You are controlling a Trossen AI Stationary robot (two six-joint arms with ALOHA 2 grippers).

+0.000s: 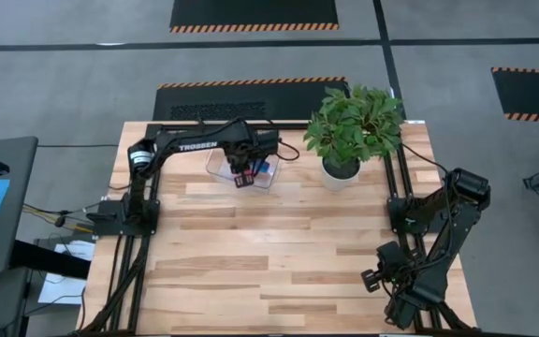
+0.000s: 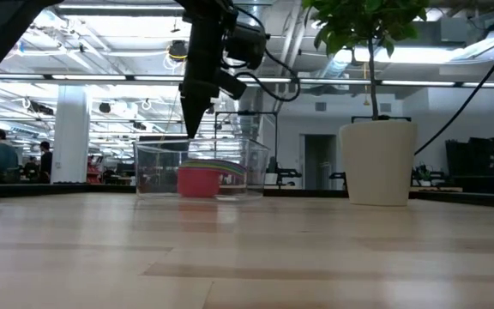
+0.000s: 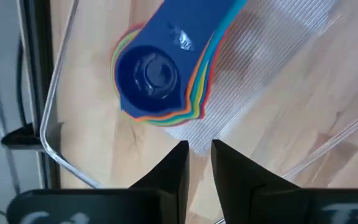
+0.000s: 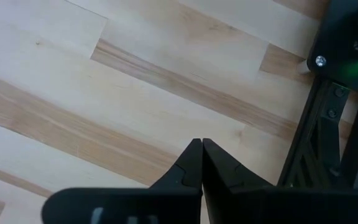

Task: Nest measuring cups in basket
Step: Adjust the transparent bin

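My left jaws (image 3: pixel 197 158) hang slightly apart, empty, above the nested cups (image 3: pixel 160 71) in the basket (image 3: pixel 278 74). I should lift straight clear; right jaws (image 4: pixel 201 163) rest together.

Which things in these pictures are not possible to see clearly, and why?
- Measuring cups: nested, so only coloured rims show under the dark blue one; their number is unsure.
- High view: the left gripper covers the stack.
- Low view: the basket wall blurs the cups.
- Plant pot: foliage cut off above.

Grey floor (image 1: pixel 82 84) with hazard-striped black mats (image 1: pixel 254 13) surrounds the wooden counter (image 1: pixel 251 262). Beyond, ceiling lights (image 2: pixel 127 60) brighten a white-pillared hall (image 2: pixel 71 129).
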